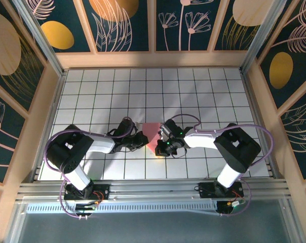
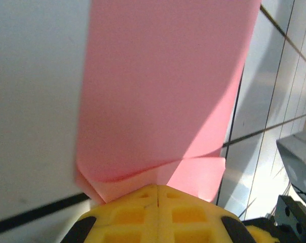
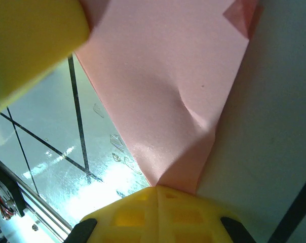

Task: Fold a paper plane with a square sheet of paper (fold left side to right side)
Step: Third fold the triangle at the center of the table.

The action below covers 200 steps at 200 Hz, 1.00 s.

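Left gripper: jaws pressed together, pinching the near edge of the square sheet of paper. Right gripper: jaws closed on a pointed corner, apparently gripping it. Beyond both jaws the creased sheet extends over the tiled table. Advise carrying the left edge squarely across and aligning edges before pressing.

The upper half of the counter lies open. Mid-frame, the left arm and right arm flank the pink paper closely, blocking side approaches; wooden walls bound the counter.
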Available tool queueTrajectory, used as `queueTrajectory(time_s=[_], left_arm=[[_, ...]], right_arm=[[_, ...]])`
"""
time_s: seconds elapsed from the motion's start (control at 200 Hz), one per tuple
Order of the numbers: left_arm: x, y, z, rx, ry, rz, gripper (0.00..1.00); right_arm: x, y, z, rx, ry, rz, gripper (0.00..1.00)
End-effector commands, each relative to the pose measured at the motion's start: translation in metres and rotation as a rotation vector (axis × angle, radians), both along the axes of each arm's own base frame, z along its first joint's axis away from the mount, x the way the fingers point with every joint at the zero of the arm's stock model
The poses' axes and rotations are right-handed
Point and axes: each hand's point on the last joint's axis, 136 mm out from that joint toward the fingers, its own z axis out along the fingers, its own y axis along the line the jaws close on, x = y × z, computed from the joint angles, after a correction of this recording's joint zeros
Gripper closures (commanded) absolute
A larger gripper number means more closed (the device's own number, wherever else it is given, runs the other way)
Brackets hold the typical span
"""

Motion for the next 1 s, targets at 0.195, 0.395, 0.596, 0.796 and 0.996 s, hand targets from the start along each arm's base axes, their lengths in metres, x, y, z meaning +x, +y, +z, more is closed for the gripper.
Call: queueTrajectory(time_s=[0.195,0.395,0.596,0.796,0.996], left_arm=[[0.022,0.050,-0.017,0.130,-0.017,0.107,0.97],[0.034,0.063,-0.014,0.136,-0.040,0.128,0.98],[0.042,0.061,0.028,0.124,-0.174,0.092,0.98],[0.013,0.028,0.055,0.021,-0.211,-0.063,0.97],[-0.008,-0.017,0.045,-0.012,-0.168,-0.160,0.97]], right_arm=[[-0.028,-0.055,-0.052,-0.271,0.074,-0.010,1.00],[-0.027,-0.054,-0.051,-0.263,0.070,-0.011,1.00],[-0.021,-0.050,-0.043,-0.228,0.049,-0.004,1.00],[-0.013,-0.057,-0.035,-0.240,0.022,-0.001,1.00],[-0.011,-0.057,-0.033,-0.237,0.017,-0.006,1.00]])
